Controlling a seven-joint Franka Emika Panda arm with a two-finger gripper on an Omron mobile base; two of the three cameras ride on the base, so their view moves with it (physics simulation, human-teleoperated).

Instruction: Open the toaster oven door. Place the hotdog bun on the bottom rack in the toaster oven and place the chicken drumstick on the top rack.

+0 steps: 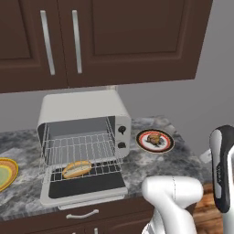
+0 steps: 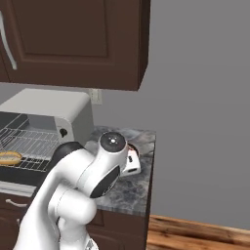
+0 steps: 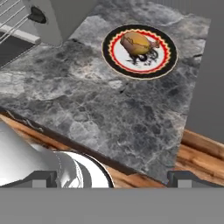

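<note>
Drumstick meat, roasted brown-orange and rounded (image 3: 136,43), lies on a red-rimmed round plate (image 3: 168,65) on the grey marbled counter (image 3: 109,113); likely light, greasy, firm. Fingers (image 3: 113,178) spread wide, empty; pinch across its thick middle.

Hotdog bun (image 1: 77,169) on bottom rack (image 1: 98,172)

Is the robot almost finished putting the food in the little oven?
About halfway. The light-grey toaster oven's glass-windowed door is folded down, and the tan hotdog bun lies on the lower wire rack. The open end effector holds nothing. Left: the brown chicken drumstick sits on its round red-rimmed plate and must go on the upper wire rack.
</note>
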